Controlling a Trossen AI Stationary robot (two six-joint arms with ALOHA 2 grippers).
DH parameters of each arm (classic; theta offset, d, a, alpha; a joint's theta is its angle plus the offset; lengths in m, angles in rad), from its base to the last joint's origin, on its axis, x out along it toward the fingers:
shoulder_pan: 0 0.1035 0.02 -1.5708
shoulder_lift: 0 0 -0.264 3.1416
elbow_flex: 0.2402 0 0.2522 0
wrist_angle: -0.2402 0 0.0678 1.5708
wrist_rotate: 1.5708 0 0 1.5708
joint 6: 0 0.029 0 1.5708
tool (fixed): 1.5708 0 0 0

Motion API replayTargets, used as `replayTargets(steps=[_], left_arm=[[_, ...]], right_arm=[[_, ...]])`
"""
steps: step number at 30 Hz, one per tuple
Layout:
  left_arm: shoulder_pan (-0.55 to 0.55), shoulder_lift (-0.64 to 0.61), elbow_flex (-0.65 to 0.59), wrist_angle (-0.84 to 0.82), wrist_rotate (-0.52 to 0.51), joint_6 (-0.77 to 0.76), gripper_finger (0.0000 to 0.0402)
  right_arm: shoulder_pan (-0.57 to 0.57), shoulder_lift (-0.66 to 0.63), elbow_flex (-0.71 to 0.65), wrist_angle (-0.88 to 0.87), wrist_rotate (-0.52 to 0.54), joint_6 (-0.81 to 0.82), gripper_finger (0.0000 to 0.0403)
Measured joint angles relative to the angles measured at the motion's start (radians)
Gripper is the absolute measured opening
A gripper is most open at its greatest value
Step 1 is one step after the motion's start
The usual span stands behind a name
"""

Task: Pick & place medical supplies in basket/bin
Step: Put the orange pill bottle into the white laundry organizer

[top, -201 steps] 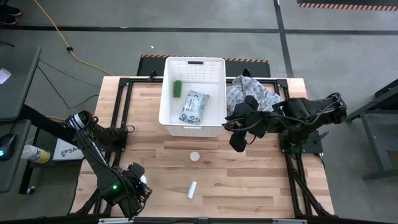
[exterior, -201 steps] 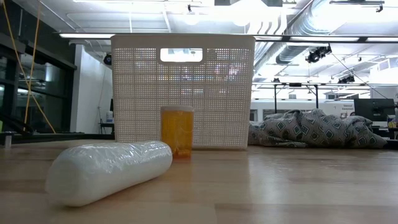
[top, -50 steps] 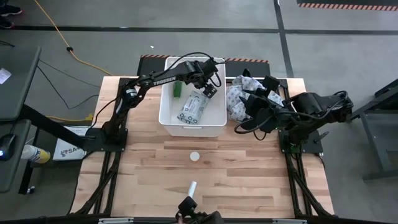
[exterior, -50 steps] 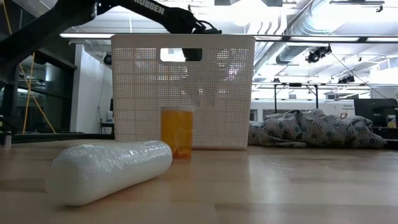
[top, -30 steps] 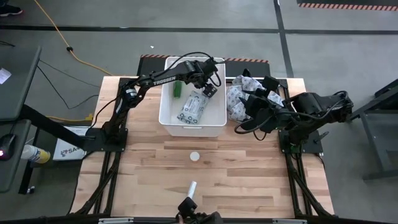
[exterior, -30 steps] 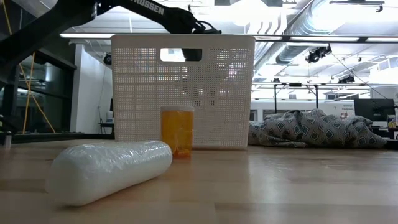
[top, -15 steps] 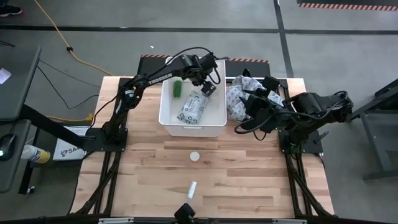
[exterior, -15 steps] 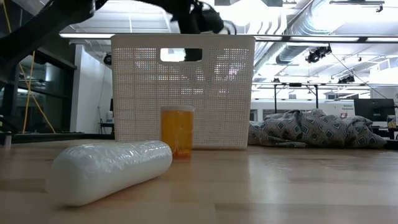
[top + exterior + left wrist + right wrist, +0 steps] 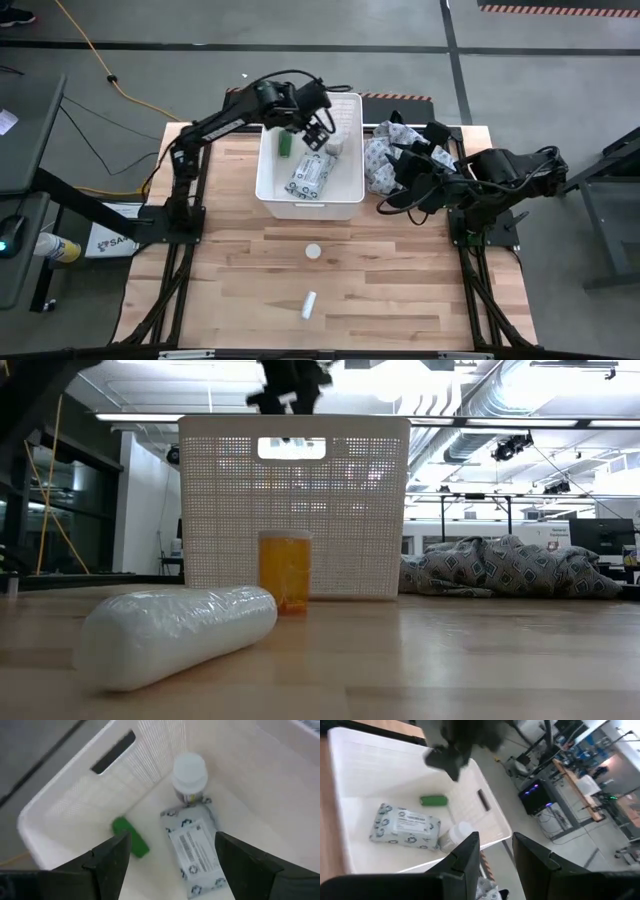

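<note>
Three supplies lie in the bin point(image 9: 345, 196); left end effector point(image 9: 312, 132) hovers above, jaws apart.

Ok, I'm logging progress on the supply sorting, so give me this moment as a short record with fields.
bin: white, lattice walls, at the table's far side
in bin: green cylinder, wipes packet, white bottle
on table: orange vial, white tube
left gripper: open, empty, above the bin
right gripper: beside the bin, over the grey cloth, nothing seen held
</note>
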Motion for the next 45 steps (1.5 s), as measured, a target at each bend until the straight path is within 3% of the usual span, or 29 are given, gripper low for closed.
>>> replayTargets(steps=[12,21,37,45], left_arm=[[-0.156,-0.200,0.000,-0.097,-0.100,-0.117,0.0319],[-0.362,-0.317,0.000,-0.132,-0.115,-0.237,0.0319],[-0.764,-0.391,0.000,-0.121,-0.141,-0.439,0.0319],[-0.878,-0.365,-0.001,-0.145,-0.166,-0.580,0.0319]], right_arm=[[0.000,0.000,0.000,0.002,0.023,0.010,0.0108],[0.000,0.000,0.000,0.002,0.001,0.035,0.0108],[0.000,0.000,0.000,0.025,-0.278,0.105,0.0108],[0.006,0.011,0.000,0.044,-0.553,0.134,0.0108]])
